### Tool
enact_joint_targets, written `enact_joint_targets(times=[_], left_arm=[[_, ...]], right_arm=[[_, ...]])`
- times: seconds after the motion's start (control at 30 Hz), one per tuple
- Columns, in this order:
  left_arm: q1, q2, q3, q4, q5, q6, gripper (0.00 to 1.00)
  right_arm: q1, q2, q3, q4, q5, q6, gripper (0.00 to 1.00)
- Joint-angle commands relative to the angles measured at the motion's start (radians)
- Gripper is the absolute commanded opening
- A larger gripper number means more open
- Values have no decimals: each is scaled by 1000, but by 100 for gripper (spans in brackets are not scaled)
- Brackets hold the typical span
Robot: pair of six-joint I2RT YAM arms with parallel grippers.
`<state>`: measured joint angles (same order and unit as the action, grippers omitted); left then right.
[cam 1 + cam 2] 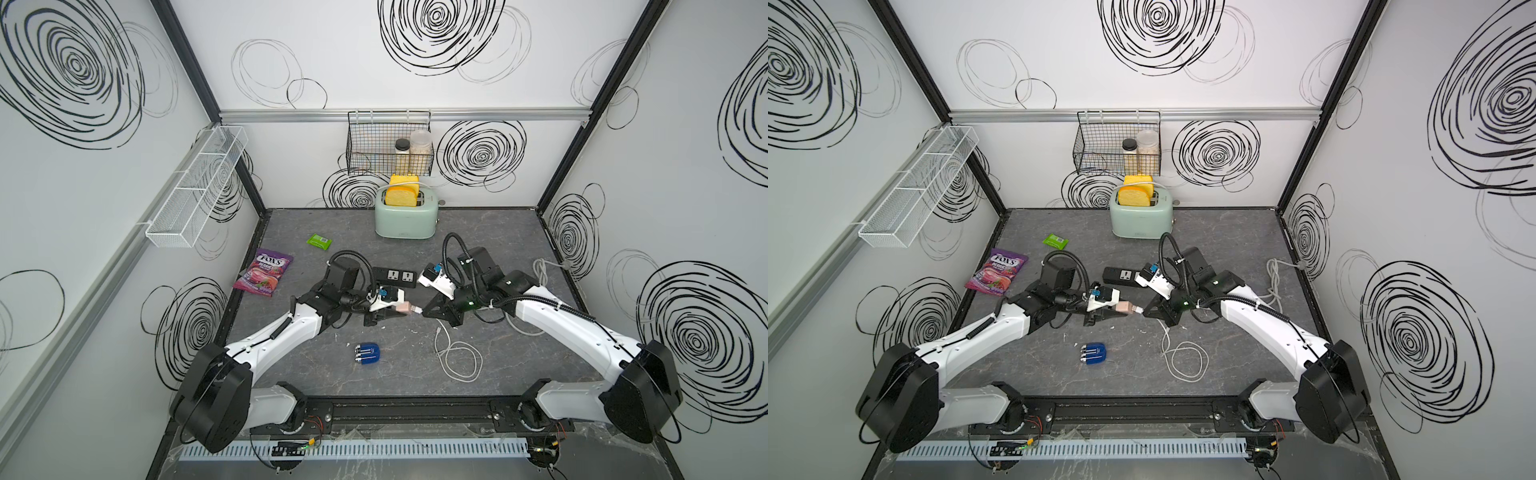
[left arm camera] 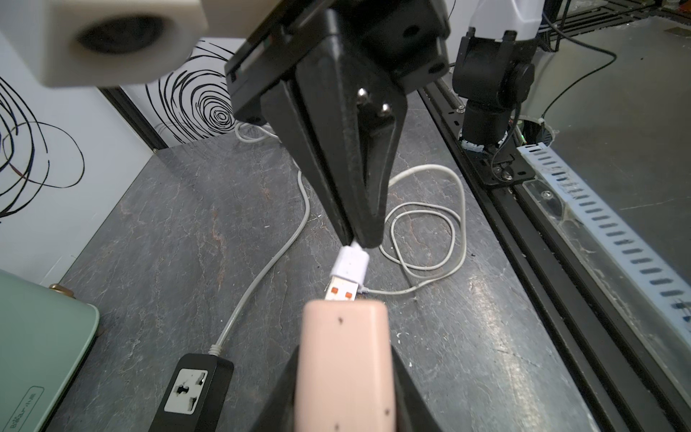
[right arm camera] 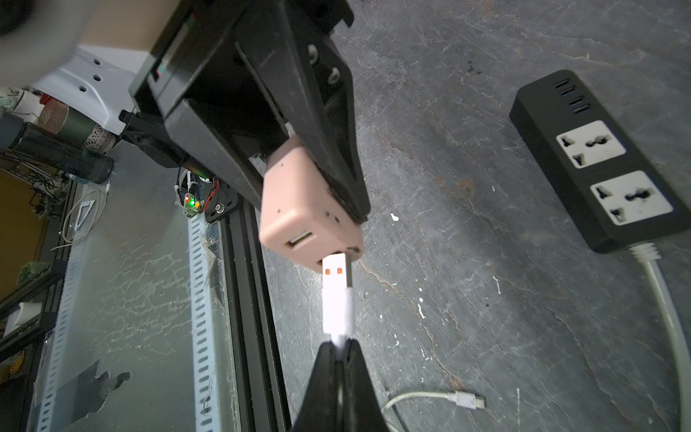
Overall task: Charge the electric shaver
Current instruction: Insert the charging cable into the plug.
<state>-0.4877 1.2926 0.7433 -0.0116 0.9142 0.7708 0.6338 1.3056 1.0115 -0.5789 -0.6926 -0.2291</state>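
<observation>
L gripper (image 1: 392, 313) was part-open, jaws clamped on two sides of the pink adapter (image 1: 402, 308), holding it off the table (image 1: 498, 249) w/ its port face toward the R arm. In the R wrist view the adapter (image 3: 303, 209) sat btwn the L fingers (image 3: 336, 149), w/ one USB port on its face showing empty.

R gripper (image 1: 424, 312) was closed tight, tips pinching the white cable (image 1: 457, 357) right behind its plug (image 1: 415, 308). In the L wrist view the R gripper (image 2: 361, 239) aimed the plug (image 2: 349, 267) at the adapter (image 2: 346, 355). The plug's metal end met the adapter's face, most of the metal bare. Couldn't tell if the tip was inside a port or only against it.

Rest of the cable dropped to loose loops on the table, on the R arm's side in both top views. Its small far-end connector (image 3: 465, 400) lay free on the table.

Shaver (image 1: 368, 353) lay flat on the table btwn the two arms, nearer the front edge than both grippers. It was apart from the cable loops, nothing touching it. Its foil end pointed to the L side, rounded end to the R.

Power strip (image 1: 397, 276) lay just behind the grippers, sockets up. Toaster (image 1: 405, 220) stood at the back. Candy bag (image 1: 264, 272) & green packet (image 1: 319, 241) lay on the L side.
</observation>
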Motion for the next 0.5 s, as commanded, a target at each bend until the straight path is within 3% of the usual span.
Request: enact_joint_targets(times=[0.0, 0.47], left_arm=[[-8, -2, 9, 28, 41, 30, 0], [-3, 8, 2, 35, 43, 28, 0]], right_arm=[[21, 21, 16, -24, -18, -47, 0], [27, -10, 19, -24, -20, -117, 0]])
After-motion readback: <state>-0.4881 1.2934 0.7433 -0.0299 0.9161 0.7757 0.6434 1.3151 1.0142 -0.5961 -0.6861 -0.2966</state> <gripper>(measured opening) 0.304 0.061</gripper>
